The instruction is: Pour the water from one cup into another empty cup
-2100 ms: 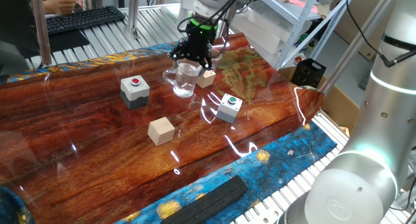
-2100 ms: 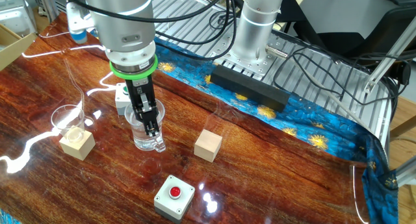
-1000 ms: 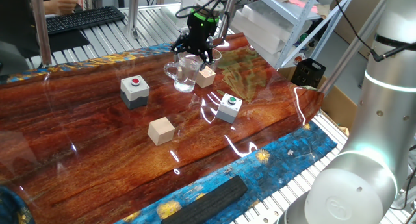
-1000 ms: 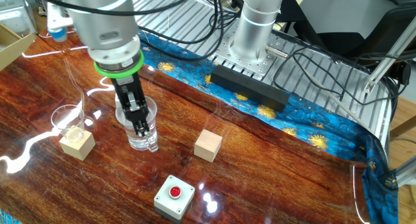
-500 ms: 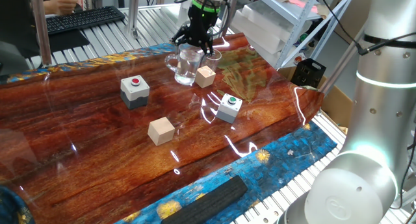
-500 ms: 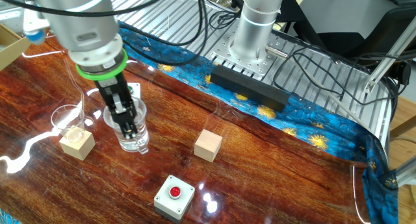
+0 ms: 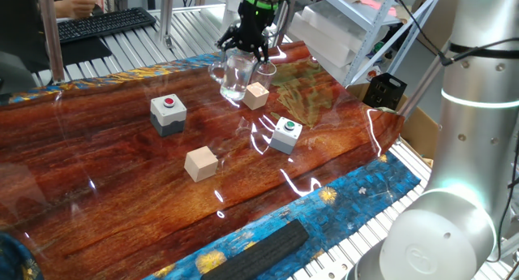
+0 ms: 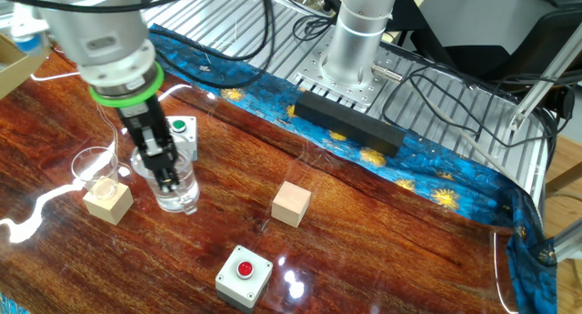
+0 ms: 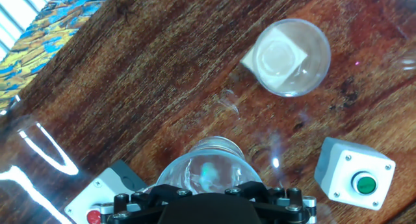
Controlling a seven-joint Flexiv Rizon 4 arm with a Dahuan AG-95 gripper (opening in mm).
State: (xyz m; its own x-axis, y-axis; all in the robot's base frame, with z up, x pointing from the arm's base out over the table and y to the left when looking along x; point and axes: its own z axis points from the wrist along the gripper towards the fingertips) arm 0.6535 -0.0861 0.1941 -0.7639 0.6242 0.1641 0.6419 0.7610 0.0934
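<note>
The black two-finger hand [image 8: 168, 173] grips the clear handled glass mug [image 8: 175, 188] from above, fingers spread wide; the small clear handleless cup [image 8: 94, 166] stands just beside, near the counter's [image 8: 382, 250] far edge.

From the other fixed view I record the table [image 8: 382, 232] layout as follows. The glass mug [image 8: 173, 182] hangs in the gripper [image 8: 165, 179], clear of the tabletop, toward the table's left end. The smaller cup [image 8: 95, 166] stands just left of it, near the left edge, with a wooden cube [image 8: 108, 201] directly under it. A button box [image 8: 180, 132] sits behind the mug, toward the far edge. A second cube [image 8: 291, 204] lies right of the mug, near the table's middle. Another button box [image 8: 244, 276] sits at the near edge, in front of that cube. A bar [image 8: 350, 123] lies beyond the far edge.
</note>
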